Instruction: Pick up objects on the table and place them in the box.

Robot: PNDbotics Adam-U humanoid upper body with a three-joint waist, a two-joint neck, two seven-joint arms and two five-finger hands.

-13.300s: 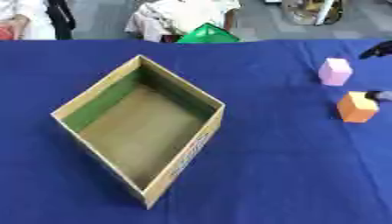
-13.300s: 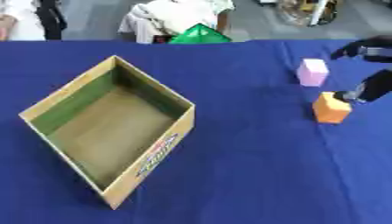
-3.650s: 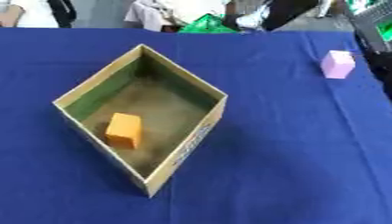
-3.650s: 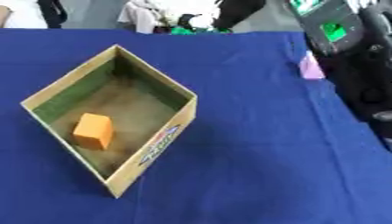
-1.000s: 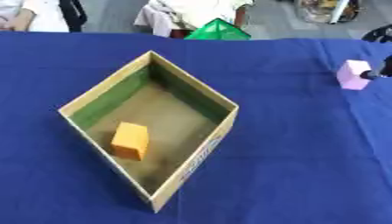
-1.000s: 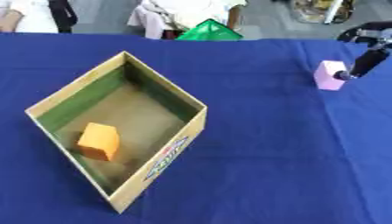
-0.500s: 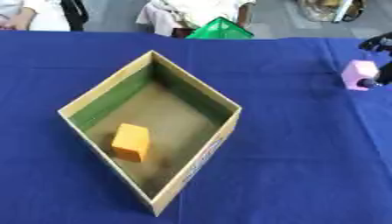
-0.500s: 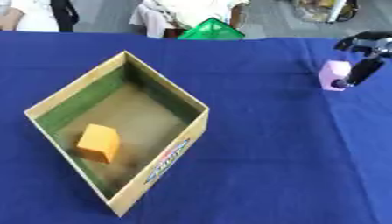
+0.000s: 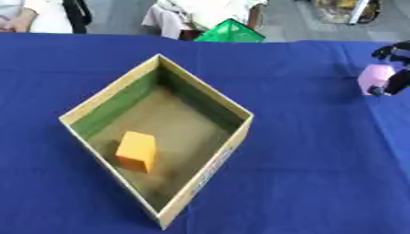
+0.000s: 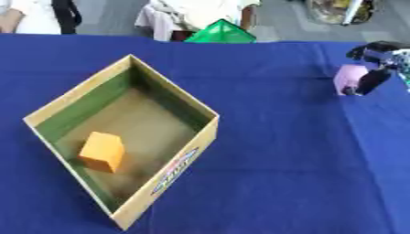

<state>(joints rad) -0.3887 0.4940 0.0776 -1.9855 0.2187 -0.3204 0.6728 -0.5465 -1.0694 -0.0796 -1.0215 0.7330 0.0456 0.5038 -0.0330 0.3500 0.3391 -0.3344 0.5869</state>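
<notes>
Left eye view: your right hand (image 9: 394, 68) is at the far right edge w/ fingers curled round the pink block (image 9: 374, 78), pinching it just over the blue table (image 9: 304, 137). The cardboard box (image 9: 204, 101) sits open mid-left, orange block (image 9: 136, 150) lying inside on its floor.

Right eye view: same grip, fingers (image 10: 370, 80) wrapped on the pink block's right side, thumb side on top. Green pyramid thing (image 10: 221, 32) at the table's far edge. Left hand isn't showing anywhere.
</notes>
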